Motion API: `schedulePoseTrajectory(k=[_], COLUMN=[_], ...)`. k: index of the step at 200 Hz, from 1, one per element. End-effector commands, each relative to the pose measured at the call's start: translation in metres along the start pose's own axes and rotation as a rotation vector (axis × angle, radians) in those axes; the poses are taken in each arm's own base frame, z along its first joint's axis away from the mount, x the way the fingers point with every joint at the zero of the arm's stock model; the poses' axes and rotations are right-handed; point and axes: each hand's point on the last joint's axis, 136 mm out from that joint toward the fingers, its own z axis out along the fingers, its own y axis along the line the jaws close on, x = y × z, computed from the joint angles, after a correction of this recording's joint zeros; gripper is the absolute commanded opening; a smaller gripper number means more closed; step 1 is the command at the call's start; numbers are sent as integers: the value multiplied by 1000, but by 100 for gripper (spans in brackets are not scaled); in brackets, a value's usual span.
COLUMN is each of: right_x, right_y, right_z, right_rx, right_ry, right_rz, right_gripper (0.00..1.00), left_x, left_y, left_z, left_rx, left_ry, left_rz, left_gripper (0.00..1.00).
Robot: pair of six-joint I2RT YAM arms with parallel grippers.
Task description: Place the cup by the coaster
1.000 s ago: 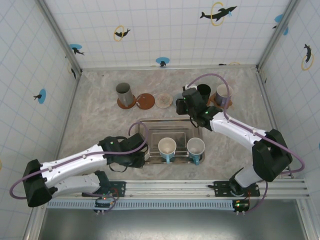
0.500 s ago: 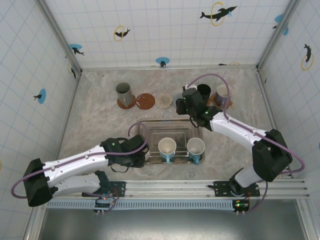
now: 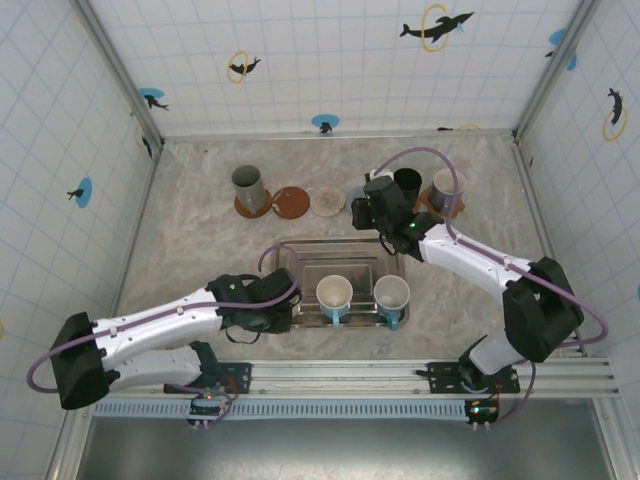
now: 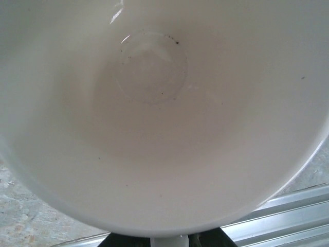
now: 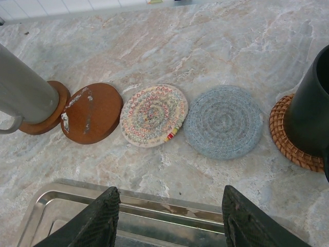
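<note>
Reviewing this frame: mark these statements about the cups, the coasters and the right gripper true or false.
1. Two white-lined cups stand in the metal tray. True.
2. The grey cup stands on the blue-grey coaster. False: it stands on a brown coaster, and the blue-grey coaster is bare.
3. The right gripper is open, with nothing between its fingers. True.
4. The black cup lies on its side. False: it stands upright on a wicker coaster.
</note>
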Motion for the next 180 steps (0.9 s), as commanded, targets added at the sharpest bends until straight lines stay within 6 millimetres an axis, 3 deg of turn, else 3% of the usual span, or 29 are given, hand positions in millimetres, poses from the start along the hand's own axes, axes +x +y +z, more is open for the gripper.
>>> schedulePoseTrajectory(k=[1,15,180], right_x=[1,1,0], right_y=[1,2,5], right_z=[2,2,3], right_rx=[1,0,-7], right_ry=[-7,-7,-1], right_rz=[10,10,10], right_gripper=[55,55,54], left_x=[-5,-7,-34], left_y=[-4,-4,6], left_z=[-3,-4,-30], left_rx=[-3,-10,-74], left_ry=[-19,-23,-168], left_rz=[3,3,-34], left_gripper=[5,0,0])
